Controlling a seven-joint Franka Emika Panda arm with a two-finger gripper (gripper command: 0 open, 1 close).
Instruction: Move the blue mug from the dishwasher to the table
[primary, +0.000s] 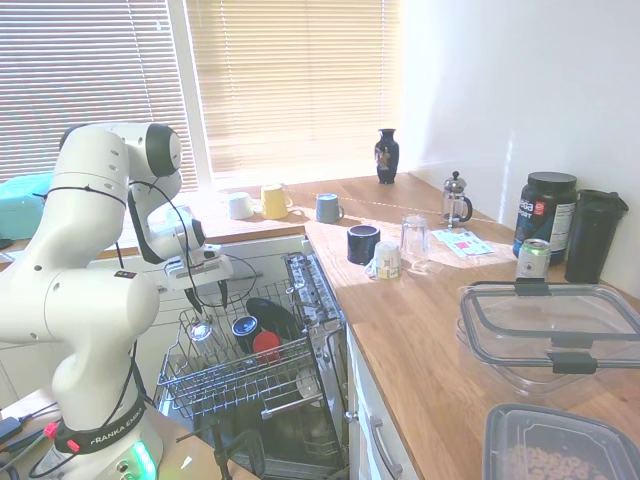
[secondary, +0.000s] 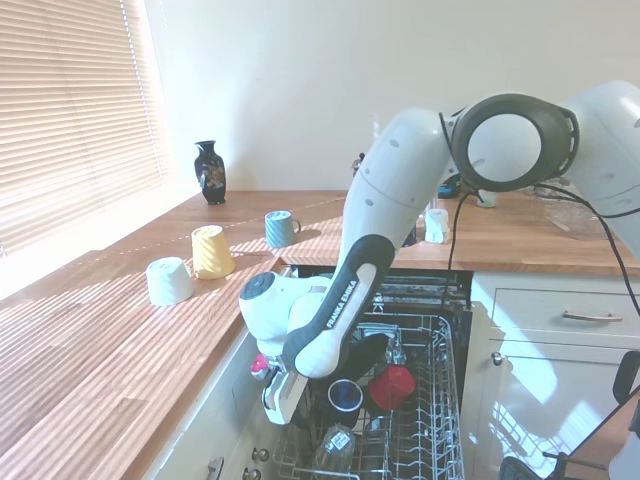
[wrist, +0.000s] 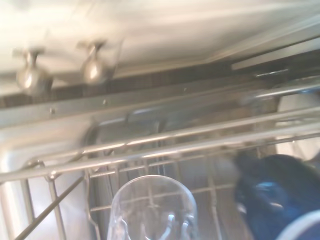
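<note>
I find the tool (secondary: 283, 400) lowered over the pulled-out wire rack (primary: 230, 375) of the dishwasher (primary: 300, 430), at the rack's side nearest the white cabinet fronts; from either exterior view I cannot tell whether its fingers stand apart or together, as the arm's wrist housing covers them in one and they are too small in the other; nothing is visibly held. The blue mug (secondary: 345, 396) sits in the rack with its open mouth turned outward, just beside the tool; a red cup (secondary: 392, 386) lies next to it on the far side from the tool, and a dark plate (secondary: 362, 355) leans behind both. In the wrist view a clear glass (wrist: 152, 210) stands in the rack close to the lens, with the navy mug blurred beside it and rack wires crossing above. On the worktop (primary: 420, 330) I note a second navy mug (primary: 363, 243), a paler grey-blue mug (primary: 327, 207), a yellow mug (primary: 273, 200) and a white cup (primary: 239, 205), all well apart from the tool; a dark vase (primary: 387, 155) stands near the window; a French press (primary: 456, 200), an upturned glass (primary: 415, 243) and clear lidded containers (primary: 545, 330) occupy the worktop further along.
</note>
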